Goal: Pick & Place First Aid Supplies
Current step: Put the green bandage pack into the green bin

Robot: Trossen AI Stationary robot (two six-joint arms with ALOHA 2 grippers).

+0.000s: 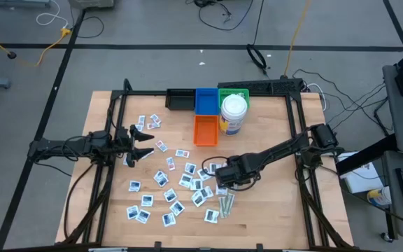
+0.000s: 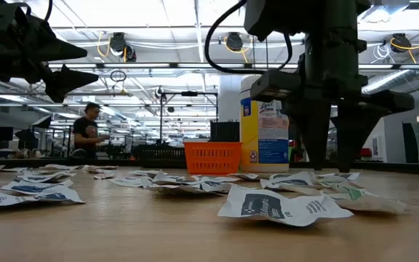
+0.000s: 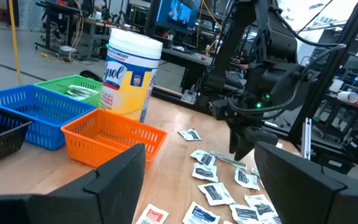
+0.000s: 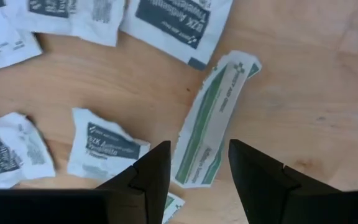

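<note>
Right end effector apart, low over green-print strip on worktop; left end effector apart, raised.

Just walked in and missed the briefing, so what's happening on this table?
Two robot arms are sorting first aid supplies. The right gripper hangs open just above a narrow green-striped strip among the scattered white packets, not yet gripping it. The left gripper waits open above the table's left side. An orange basket, a blue basket and a green basket stand at the back.
</note>
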